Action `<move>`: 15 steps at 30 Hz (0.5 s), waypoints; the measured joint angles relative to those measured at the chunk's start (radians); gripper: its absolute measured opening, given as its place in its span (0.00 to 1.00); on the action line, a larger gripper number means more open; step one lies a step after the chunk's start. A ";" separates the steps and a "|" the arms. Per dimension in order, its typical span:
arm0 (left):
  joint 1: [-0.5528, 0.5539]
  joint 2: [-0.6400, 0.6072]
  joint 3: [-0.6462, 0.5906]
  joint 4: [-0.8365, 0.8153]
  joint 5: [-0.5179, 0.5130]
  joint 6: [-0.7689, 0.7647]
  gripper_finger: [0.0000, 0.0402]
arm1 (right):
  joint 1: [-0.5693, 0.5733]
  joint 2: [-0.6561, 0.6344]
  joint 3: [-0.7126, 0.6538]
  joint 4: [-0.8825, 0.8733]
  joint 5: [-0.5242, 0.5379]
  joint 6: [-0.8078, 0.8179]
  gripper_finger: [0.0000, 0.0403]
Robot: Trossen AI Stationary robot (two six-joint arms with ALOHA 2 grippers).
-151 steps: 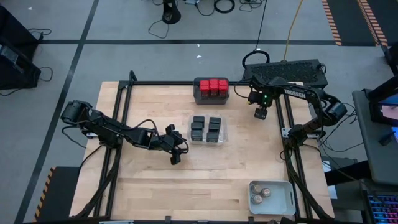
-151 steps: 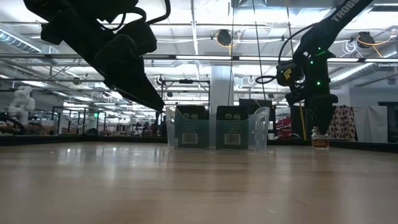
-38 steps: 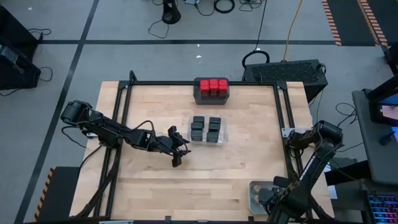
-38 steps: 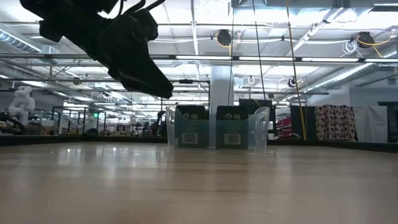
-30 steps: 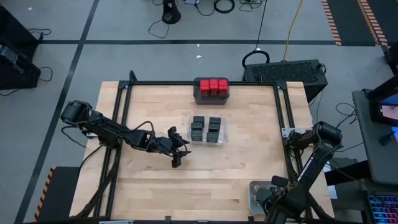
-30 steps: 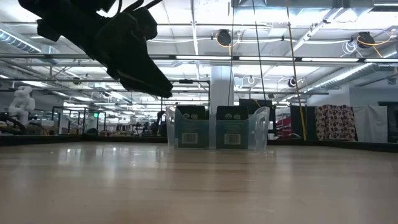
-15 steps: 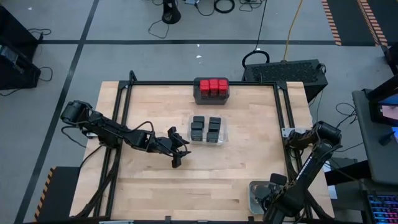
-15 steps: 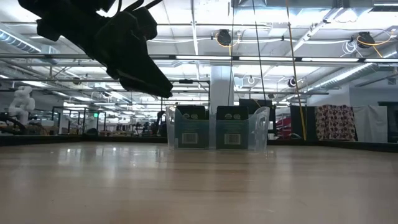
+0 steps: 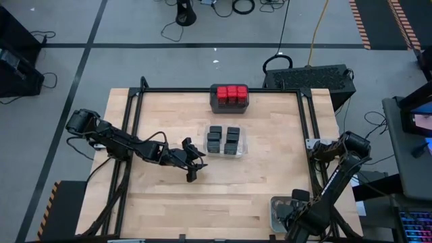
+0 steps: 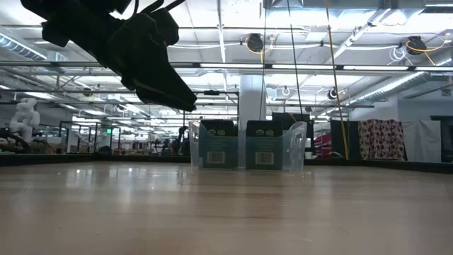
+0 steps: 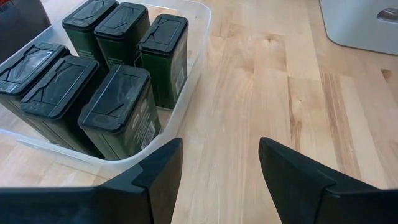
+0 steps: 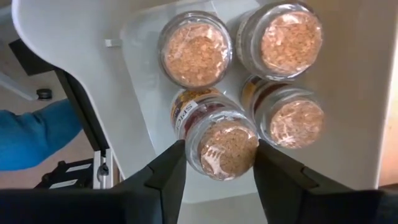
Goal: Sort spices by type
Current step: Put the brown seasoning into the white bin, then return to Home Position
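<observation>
My right gripper [image 12: 219, 146] points down into the pale grey tray [image 12: 93, 68] at the table's near right corner [image 9: 275, 208]. Its open fingers flank one round jar [image 12: 214, 134] with a cork-coloured top. Three more jars [image 12: 196, 53] stand upright in that tray beside it. My left gripper [image 11: 221, 165] hangs open above the bare wood, just left of the clear tray [image 9: 225, 141] that holds several black boxy spices [image 11: 118, 109]. Red-topped spices [image 9: 230, 93] fill the dark grey tray [image 9: 229, 106] at the far edge. My right gripper comes from above, with one finger [image 12: 168, 177] on either side of the jar's upper wall [image 12: 194, 146]. The fingers stand right against the glass, and I cannot tell whether they still touch it. The jar's bottom is hidden beneath it.
A black frame rail [image 9: 307, 145] runs along the table's right side next to the pale tray. Bare wood [image 9: 202, 209] spreads across the near middle and the left. Something blue [image 12: 31, 134] shows beyond the table's edge in the right wrist view.
</observation>
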State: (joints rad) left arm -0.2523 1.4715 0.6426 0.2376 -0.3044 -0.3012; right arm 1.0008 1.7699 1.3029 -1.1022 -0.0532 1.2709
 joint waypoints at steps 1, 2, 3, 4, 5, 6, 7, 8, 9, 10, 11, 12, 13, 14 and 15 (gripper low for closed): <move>0.000 0.000 0.000 0.000 0.000 0.000 0.54 | 0.000 0.000 0.000 -0.002 0.000 0.000 0.40; 0.000 0.000 0.000 0.000 0.000 0.000 0.54 | 0.000 0.000 0.000 -0.001 0.000 0.000 0.41; 0.000 0.000 0.000 0.000 0.000 0.000 0.54 | 0.000 0.000 0.000 0.000 0.000 0.001 0.41; 0.000 0.000 0.000 0.000 0.000 0.000 0.54 | 0.000 0.000 0.000 -0.001 0.000 0.003 0.42; 0.000 0.000 0.000 0.000 0.000 0.000 0.54 | 0.000 0.000 0.000 -0.001 0.001 0.003 0.42; 0.000 0.000 0.000 0.000 0.000 0.000 0.54 | 0.000 0.000 0.000 -0.001 0.001 0.003 0.42; 0.000 0.000 0.000 0.000 0.000 0.000 0.54 | 0.000 0.000 0.000 -0.001 0.001 0.004 0.43; 0.000 0.000 0.000 0.000 0.000 0.000 0.54 | 0.000 0.000 0.000 0.000 0.001 0.005 0.43; 0.000 0.000 0.000 0.000 0.000 0.000 0.54 | 0.000 0.000 0.000 -0.001 0.001 0.006 0.43; 0.000 0.000 0.000 0.000 0.000 0.000 0.54 | 0.000 0.000 0.000 -0.001 0.001 0.006 0.43; 0.000 0.000 0.000 0.000 0.000 0.000 0.54 | 0.000 0.000 0.000 0.000 0.001 0.007 0.43; 0.000 0.000 0.000 0.000 0.000 0.000 0.54 | 0.000 0.000 0.000 -0.001 0.001 0.007 0.43; 0.000 0.000 0.000 0.000 0.000 0.000 0.54 | 0.000 0.000 0.000 -0.001 0.001 0.007 0.43; 0.000 0.000 0.000 0.000 0.000 0.000 0.54 | 0.000 0.000 0.000 -0.001 0.001 0.007 0.43; 0.000 0.000 0.000 0.000 0.000 0.000 0.54 | 0.000 0.000 0.000 -0.001 0.001 0.006 0.43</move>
State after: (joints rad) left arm -0.2523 1.4715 0.6426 0.2375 -0.3042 -0.3016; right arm 1.0004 1.7699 1.3029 -1.1030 -0.0523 1.2765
